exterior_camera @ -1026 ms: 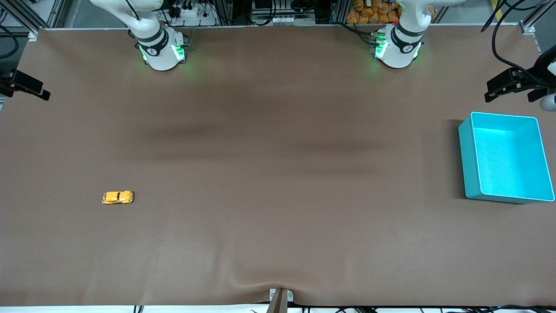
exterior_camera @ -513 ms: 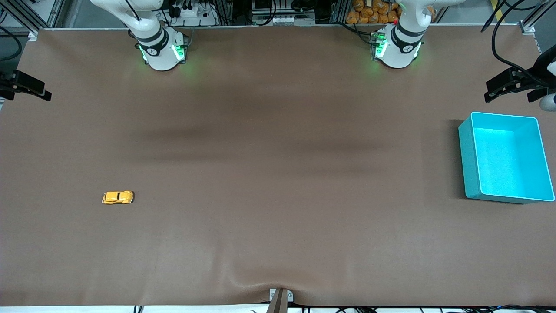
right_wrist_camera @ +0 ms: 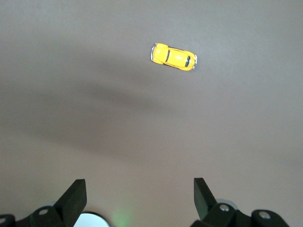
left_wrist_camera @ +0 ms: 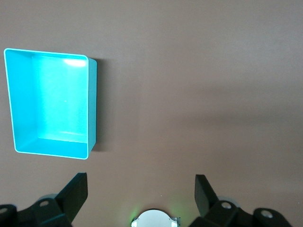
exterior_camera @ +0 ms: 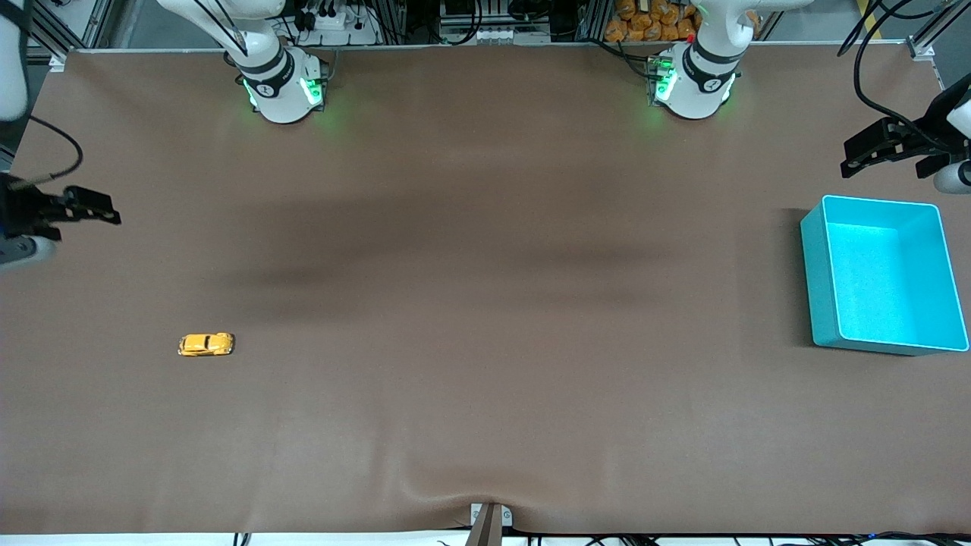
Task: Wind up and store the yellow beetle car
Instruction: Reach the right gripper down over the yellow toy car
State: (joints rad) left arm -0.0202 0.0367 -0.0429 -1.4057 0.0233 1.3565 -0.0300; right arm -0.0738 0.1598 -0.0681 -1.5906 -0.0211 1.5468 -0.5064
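The yellow beetle car sits on its wheels on the brown table, toward the right arm's end and nearer to the front camera. It also shows in the right wrist view. My right gripper is high in the air over the table's edge at that end, well apart from the car, open and empty. My left gripper is up in the air beside the teal bin, open and empty.
The teal bin is empty and stands toward the left arm's end; it shows in the left wrist view. The arm bases stand along the table's edge farthest from the front camera. A bracket sits at the nearest edge.
My right gripper has moved in over the table, toward the car. My left gripper has shifted slightly. The car and the bin have not moved.
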